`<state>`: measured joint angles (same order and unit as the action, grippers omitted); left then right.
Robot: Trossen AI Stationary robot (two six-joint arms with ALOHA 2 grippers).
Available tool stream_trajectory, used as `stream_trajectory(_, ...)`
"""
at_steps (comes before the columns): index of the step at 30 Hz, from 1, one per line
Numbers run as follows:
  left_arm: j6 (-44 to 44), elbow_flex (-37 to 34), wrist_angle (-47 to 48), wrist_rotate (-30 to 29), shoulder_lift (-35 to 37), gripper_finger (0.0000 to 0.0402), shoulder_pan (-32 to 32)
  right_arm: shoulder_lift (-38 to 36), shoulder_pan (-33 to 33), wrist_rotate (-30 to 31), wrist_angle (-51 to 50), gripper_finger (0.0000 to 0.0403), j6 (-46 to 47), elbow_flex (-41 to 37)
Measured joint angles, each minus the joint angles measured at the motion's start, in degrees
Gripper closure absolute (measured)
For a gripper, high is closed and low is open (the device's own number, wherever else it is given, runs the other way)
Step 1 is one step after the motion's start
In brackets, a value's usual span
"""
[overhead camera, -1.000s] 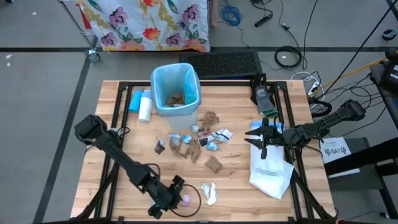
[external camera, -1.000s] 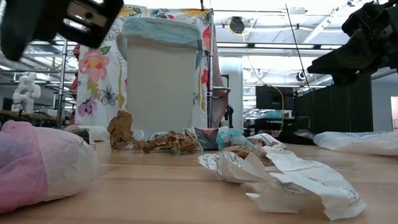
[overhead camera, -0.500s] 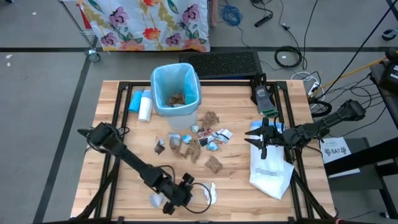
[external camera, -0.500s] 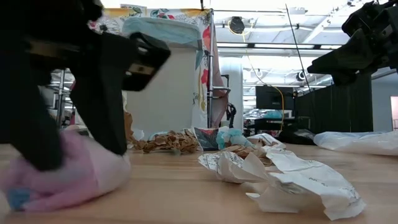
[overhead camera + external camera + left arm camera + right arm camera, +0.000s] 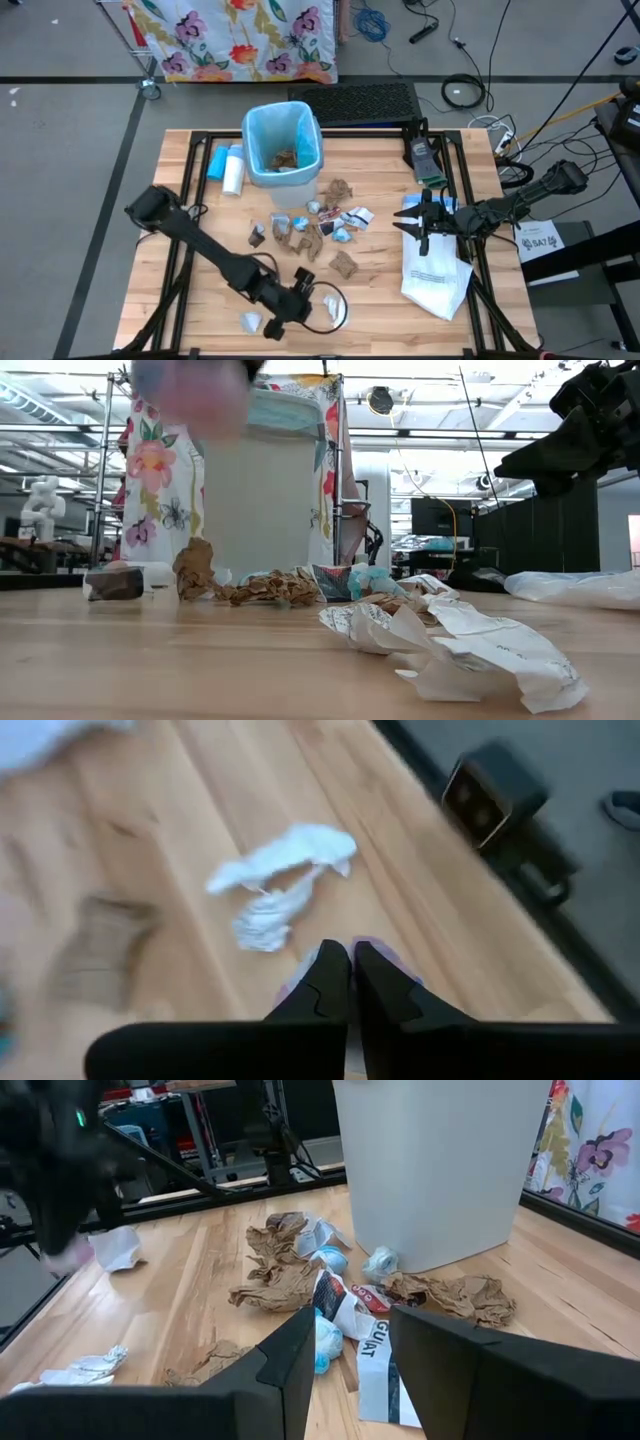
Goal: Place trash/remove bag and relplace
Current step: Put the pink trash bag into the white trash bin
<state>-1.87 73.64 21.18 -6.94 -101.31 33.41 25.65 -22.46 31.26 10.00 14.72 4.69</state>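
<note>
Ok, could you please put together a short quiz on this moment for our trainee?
1. True or false: the left gripper's jaws stand wide open.
2. What lies inside the lined bin? A) crumpled brown paper B) a folded towel C) a glass bottle
3. Which gripper hovers above the white bag?

Key:
1. False: they are shut on a pink scrap.
2. A.
3. The right gripper, jaws apart and empty.

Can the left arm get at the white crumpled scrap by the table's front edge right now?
Probably not yet: the left gripper is shut on a pink scrap. The white scrap lies right beside it, unblocked.
</note>
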Motion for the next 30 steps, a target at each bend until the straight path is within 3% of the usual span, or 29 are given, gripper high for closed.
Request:
stream_trajectory(7,0.55,5.47,4.47,-3.47,9.41,0.0398,-0.73,0.02,0.0,0.01,-0.06,0.028,-0.02,0.0)
stream_trajectory(12,6.02,8.56,5.43,-4.11,13.98,0.0398,-2.03,0.0,0.0,0.0,-0.02,0.028,-0.01,0.0)
stream_trajectory(19,7.46,12.71,5.71,-13.29,17.07,0.0398,-4.26,0.0,0.0,0.01,-0.08,0.028,-0.01,0.0)
stream_trajectory(30,6.6,18.67,11.37,-14.6,19.85,0.0398,-18.71,0.01,0.0,0.01,-0.17,0.028,0.0,0.0)
